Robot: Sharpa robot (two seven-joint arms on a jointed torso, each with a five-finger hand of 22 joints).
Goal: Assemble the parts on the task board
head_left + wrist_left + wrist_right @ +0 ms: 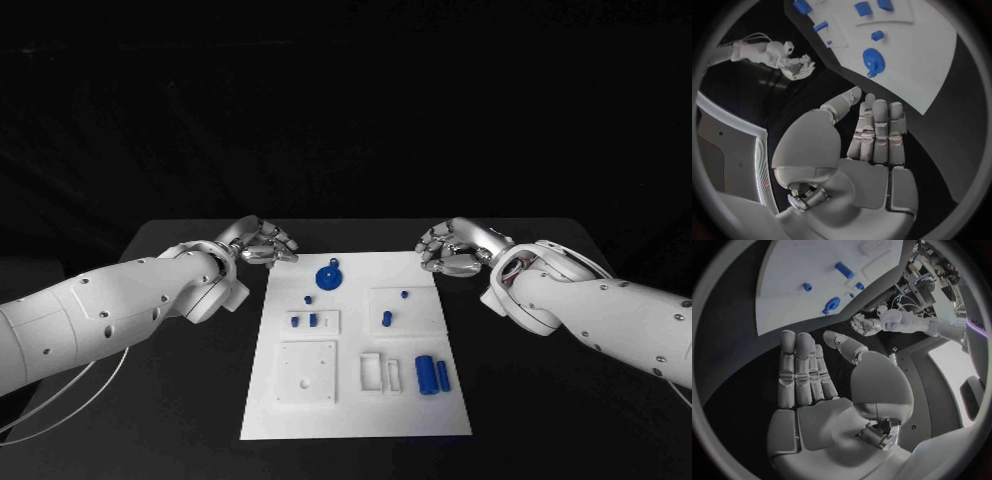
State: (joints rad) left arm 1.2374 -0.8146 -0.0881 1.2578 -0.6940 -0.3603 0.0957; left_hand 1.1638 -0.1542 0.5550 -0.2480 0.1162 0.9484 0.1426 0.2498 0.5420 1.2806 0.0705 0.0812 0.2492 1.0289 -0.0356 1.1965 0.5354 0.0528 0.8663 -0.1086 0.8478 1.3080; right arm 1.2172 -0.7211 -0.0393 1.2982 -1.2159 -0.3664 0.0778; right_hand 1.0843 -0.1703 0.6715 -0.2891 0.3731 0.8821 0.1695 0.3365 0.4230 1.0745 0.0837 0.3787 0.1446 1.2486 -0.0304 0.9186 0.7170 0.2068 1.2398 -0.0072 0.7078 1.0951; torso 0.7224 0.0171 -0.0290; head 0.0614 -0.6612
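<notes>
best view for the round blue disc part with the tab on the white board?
Left wrist view: the round blue disc part is large, its raised hub and tab plain. Head view shows it small near the board's far edge; right wrist view small and foreshortened.

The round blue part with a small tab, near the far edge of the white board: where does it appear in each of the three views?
Head view: the round blue part lies near the board's far edge, closer to the left hand.
Left wrist view: it lies beyond the fingers, near the board's edge.
Right wrist view: it lies near the board's edge, beyond the fingers.
Shared landmark: the white board.
</notes>
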